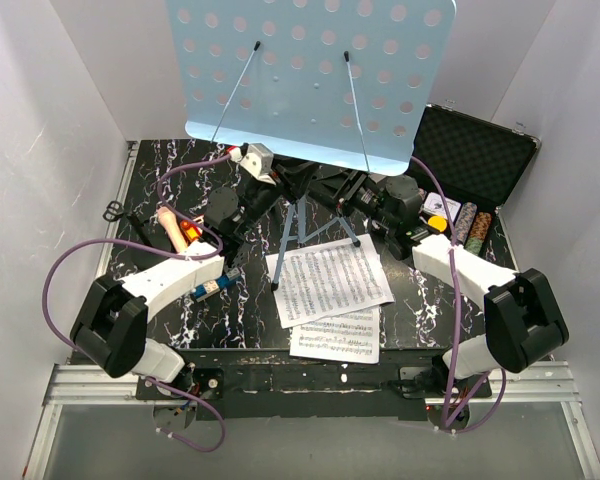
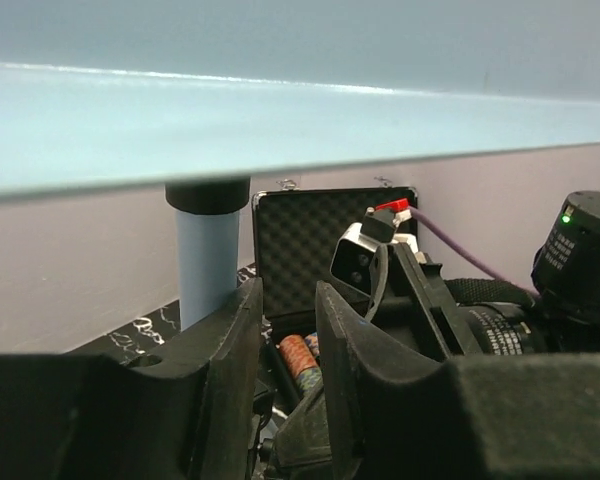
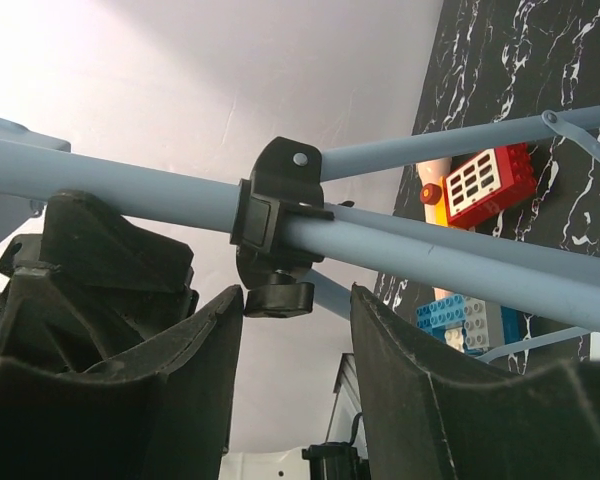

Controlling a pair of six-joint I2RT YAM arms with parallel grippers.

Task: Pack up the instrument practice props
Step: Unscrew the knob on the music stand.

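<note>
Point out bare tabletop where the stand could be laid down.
Bare marble lies at the near edge between the left arm and the sheets, and a narrower strip between the sheets and the right arm. The middle is crowded: tripod legs, toys at left, the case at right.

Sheet-music pages point(image 1: 328, 282) on marbled table point(image 1: 412, 320)

No word, number or brand can be read in any of the views. The upper sheet of music point(image 1: 330, 278) and the lower sheet of music point(image 1: 337, 338) carry rows of printed staves, but the print is too small to make out any title or text. The poker chips point(image 1: 472, 227) in the open black case point(image 1: 477, 150) show only striped coloured edges, with no legible marking.
</note>
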